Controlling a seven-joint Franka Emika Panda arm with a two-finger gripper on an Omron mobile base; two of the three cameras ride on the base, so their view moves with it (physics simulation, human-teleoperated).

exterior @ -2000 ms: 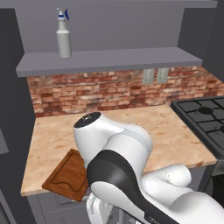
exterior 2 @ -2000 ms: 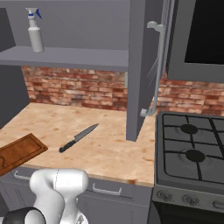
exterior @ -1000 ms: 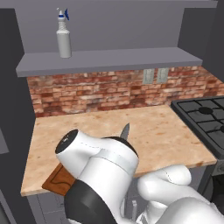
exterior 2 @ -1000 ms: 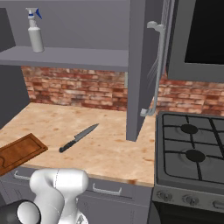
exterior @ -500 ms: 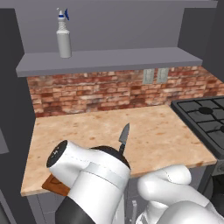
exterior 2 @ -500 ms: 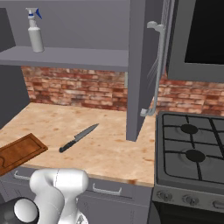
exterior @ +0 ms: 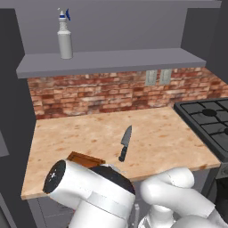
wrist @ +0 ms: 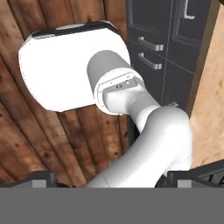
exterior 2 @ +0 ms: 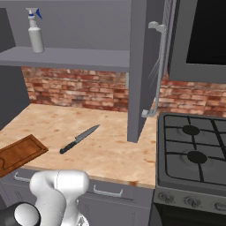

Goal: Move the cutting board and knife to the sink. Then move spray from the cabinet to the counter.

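The cutting board [exterior 2: 17, 153] lies at the counter's [exterior 2: 110, 154] front left corner. In the left base view my arm covers all but a corner of the cutting board [exterior: 84, 159]. The knife [exterior: 125, 143] lies on the counter [exterior: 169, 138] just right of the board, blade pointing to the wall; the right base view also has the knife [exterior 2: 79, 139]. The spray [exterior: 65, 35] stands upright on the cabinet's grey shelf [exterior: 116, 60], seen again as the spray [exterior 2: 35, 31] beside the open cabinet door [exterior 2: 143, 66]. My gripper [wrist: 116, 179] is open, pointing down at the floor. The sink is out of view.
A black gas stove [exterior 2: 194, 154] adjoins the counter on the right, also seen as the stove [exterior: 207, 120]. Grey drawer fronts [exterior 2: 106, 192] with short handles run below the counter. A brick backsplash [exterior: 111, 91] lines the wall. The cabinet door's bar handle [exterior 2: 160, 66] juts out over the counter.
In the left base view my arm has swung down and to the left, uncovering the knife and hiding most of the cutting board. Nothing on the counter or the shelf has moved.
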